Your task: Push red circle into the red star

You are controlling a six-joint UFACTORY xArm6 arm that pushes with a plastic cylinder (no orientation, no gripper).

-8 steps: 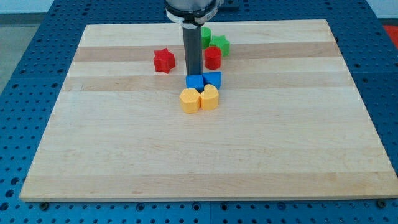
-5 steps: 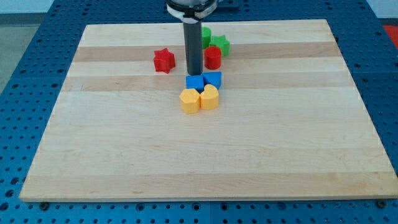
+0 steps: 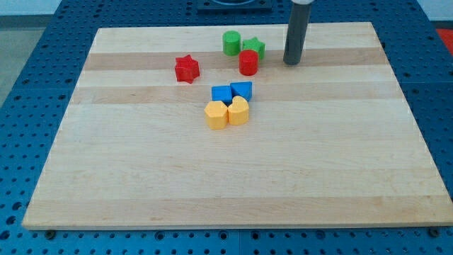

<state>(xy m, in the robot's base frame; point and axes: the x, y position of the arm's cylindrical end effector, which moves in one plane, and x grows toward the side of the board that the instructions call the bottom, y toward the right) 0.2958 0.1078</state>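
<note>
The red circle (image 3: 248,62) stands on the wooden board near the view's top, touching the green star (image 3: 251,48) just above it. The red star (image 3: 187,69) lies to its left, apart from it by a clear gap. My tip (image 3: 291,62) is down on the board to the right of the red circle, at about the same height in the view, with a gap between them. The dark rod rises from the tip out of the view's top.
A green circle (image 3: 231,42) sits left of the green star. Below the red circle are two blue blocks (image 3: 222,93) (image 3: 242,90) and two yellow blocks (image 3: 216,114) (image 3: 238,110) in a tight cluster. The board's top edge (image 3: 340,25) is close behind the tip.
The rod has moved from just left of the red circle, above the blue blocks, to the right side of the red circle. The red circle and the green star have moved slightly to the right and up in the view.
</note>
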